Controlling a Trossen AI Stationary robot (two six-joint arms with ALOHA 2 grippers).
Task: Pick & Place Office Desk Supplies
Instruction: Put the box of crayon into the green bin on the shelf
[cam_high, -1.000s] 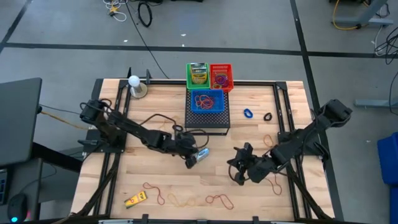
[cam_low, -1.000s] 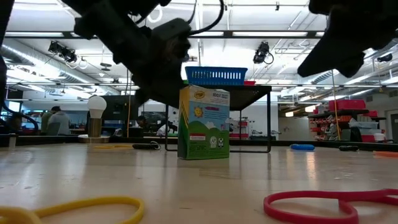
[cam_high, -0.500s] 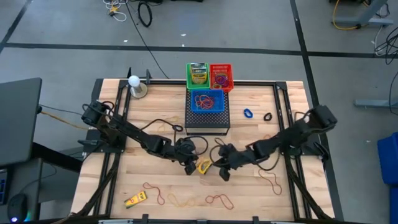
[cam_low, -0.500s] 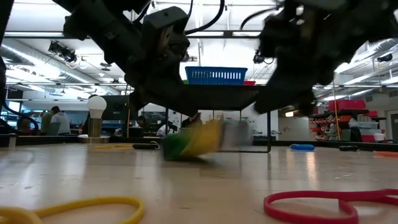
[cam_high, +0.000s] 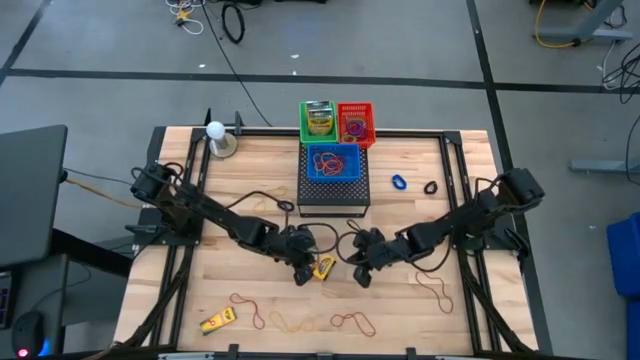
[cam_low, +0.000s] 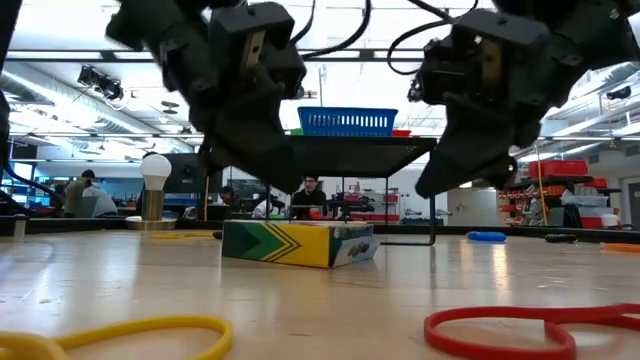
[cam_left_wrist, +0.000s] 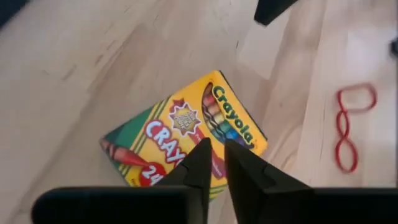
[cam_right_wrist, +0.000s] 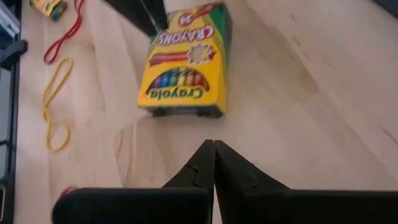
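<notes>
A yellow and green crayon box (cam_high: 325, 267) lies flat on its broad face in the middle of the table, its printed front up (cam_left_wrist: 186, 134). My left gripper (cam_left_wrist: 217, 152) hangs just above it, fingers slanting down with a narrow gap between them; in the low view the fingers (cam_low: 280, 180) end short of the box (cam_low: 300, 243). My right gripper (cam_right_wrist: 213, 152) is shut and slants down at the table just right of the box (cam_right_wrist: 186, 62), apart from it. Rubber bands (cam_high: 352, 322) and a small yellow item (cam_high: 217, 321) lie near the front edge.
The black mesh box (cam_high: 333, 195) stands at the far middle with a blue basket (cam_high: 333, 162) on it; green (cam_high: 318, 120) and red (cam_high: 356, 123) baskets are behind. A blue ring (cam_high: 399, 183) and a black ring (cam_high: 430, 187) lie to its right, a light bulb (cam_high: 216, 132) at far left.
The crayon box stood upright on the table; it has tipped over and now lies flat. My right gripper has come down and toward the table's left, up close to the box.
</notes>
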